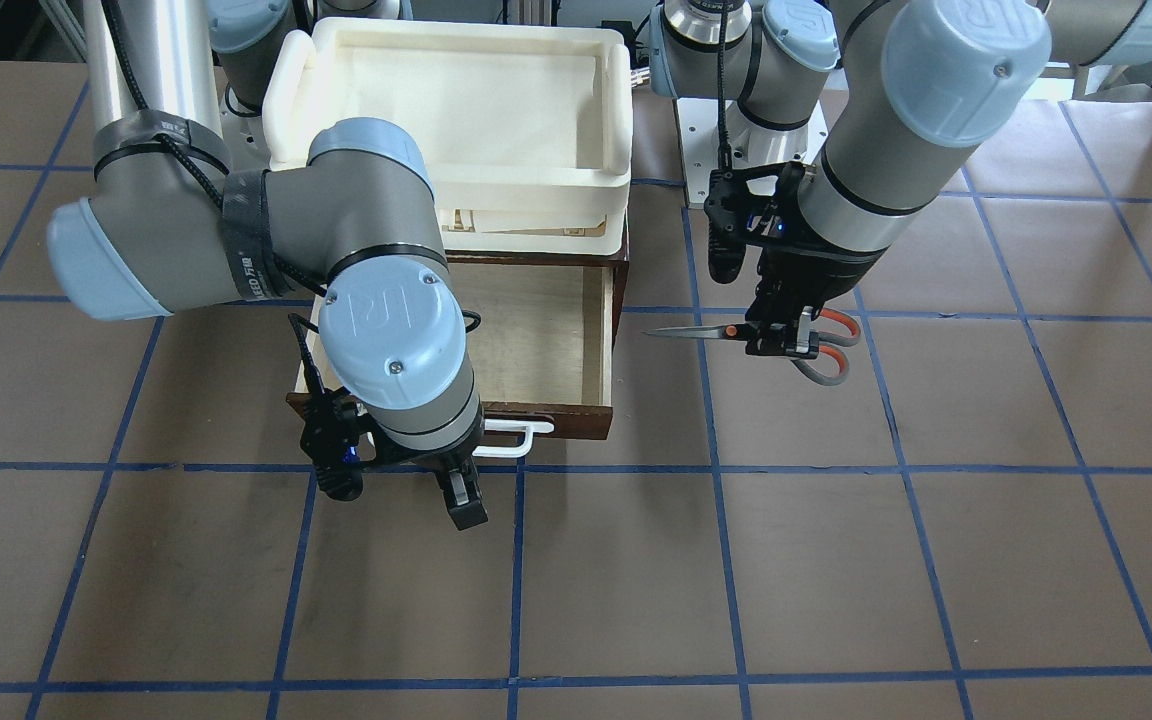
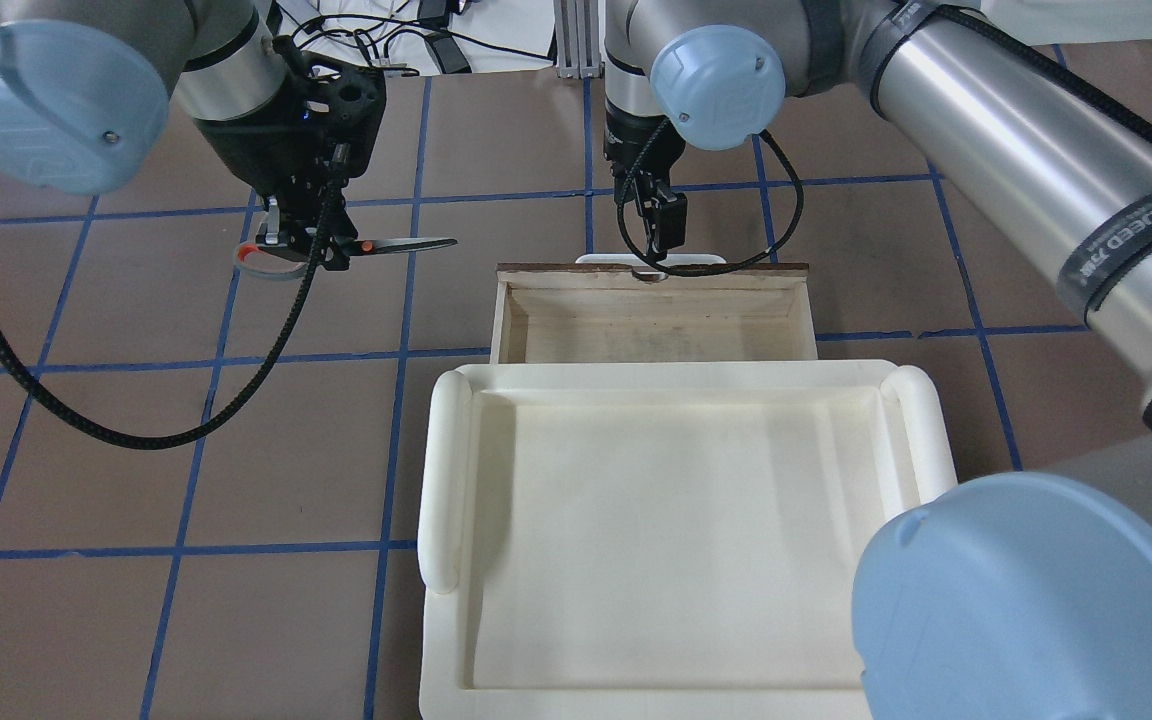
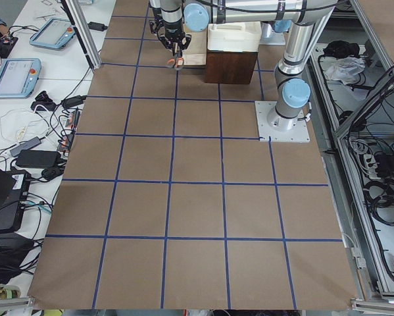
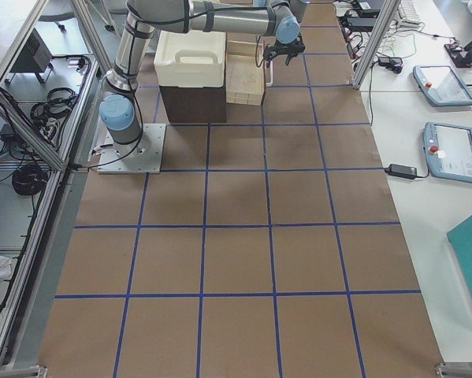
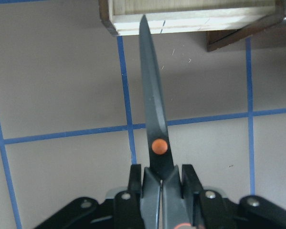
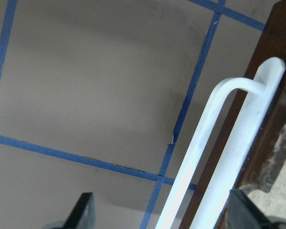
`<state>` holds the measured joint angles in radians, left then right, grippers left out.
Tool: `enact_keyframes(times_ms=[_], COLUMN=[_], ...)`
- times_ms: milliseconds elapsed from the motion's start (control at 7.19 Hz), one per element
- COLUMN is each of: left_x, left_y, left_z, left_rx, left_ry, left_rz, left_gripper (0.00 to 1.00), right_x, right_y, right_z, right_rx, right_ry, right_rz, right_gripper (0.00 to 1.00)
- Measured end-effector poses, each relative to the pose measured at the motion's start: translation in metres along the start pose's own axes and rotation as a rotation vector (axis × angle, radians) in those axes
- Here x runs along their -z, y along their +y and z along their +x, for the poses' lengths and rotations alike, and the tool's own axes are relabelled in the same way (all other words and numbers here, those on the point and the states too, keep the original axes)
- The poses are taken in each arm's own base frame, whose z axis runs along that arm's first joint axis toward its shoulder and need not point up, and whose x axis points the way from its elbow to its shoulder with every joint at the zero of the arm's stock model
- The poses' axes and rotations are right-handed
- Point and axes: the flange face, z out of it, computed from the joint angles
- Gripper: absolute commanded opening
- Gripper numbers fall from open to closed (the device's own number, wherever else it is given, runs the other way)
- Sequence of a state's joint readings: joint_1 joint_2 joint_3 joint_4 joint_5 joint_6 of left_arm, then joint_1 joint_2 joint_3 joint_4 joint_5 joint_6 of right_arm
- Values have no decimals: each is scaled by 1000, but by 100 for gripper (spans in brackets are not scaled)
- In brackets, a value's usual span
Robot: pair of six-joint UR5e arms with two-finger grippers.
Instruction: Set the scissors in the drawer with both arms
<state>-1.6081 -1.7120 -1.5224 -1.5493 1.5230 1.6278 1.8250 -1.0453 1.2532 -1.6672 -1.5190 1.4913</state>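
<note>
The scissors point(image 1: 696, 330) have grey handles lined in orange and hang above the table, blades shut and pointing at the drawer. My left gripper point(image 1: 784, 340) is shut on them just behind the orange pivot. They also show in the overhead view point(image 2: 396, 244) and the left wrist view point(image 5: 152, 105), with the left gripper point(image 2: 301, 250) point(image 5: 159, 174) behind them. The dark brown drawer point(image 1: 576, 420) point(image 2: 736, 270) is pulled open and its pale inside is empty. My right gripper point(image 1: 451, 490) point(image 2: 661, 225) point(image 6: 164, 214) is open at the white bar handle point(image 6: 219, 157), which runs between its spread fingers.
A cream-white plastic tray point(image 1: 456, 180) point(image 2: 446, 470) sits on top of the cabinet behind the open drawer. The table is brown with blue tape grid lines. The right arm's wrist hangs over the drawer's left part in the front-facing view.
</note>
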Motion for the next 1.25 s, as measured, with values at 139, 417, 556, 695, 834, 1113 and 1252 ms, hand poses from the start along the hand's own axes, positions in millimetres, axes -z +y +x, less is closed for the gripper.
enact_keyframes(times_ms=[139, 417, 556, 695, 834, 1113, 1252], left_x=[-1, -1, -1, -2, -5, -20, -29], left_y=[-7, -16, -26, -46, -69, -118, -140], left_z=[1, 3, 4, 7, 11, 20, 21], left_rx=[1, 23, 32, 45, 70, 91, 88], left_ry=[1, 2, -1, -3, -1, 12, 10], left_rz=[1, 10, 12, 11, 9, 1, 0], left_gripper=[0, 0, 0, 0, 0, 0, 0], right_x=[12, 40, 60, 82, 100, 132, 147], right_y=[-3, -17, -38, -67, -94, -127, -134], right_z=[4, 13, 20, 31, 41, 63, 75], right_rx=[33, 154, 254, 378, 518, 771, 866], right_ry=[-17, -55, -76, -91, -91, -83, -84], right_rz=[6, 41, 67, 108, 159, 227, 253], right_gripper=[100, 100, 100, 100, 100, 100, 100])
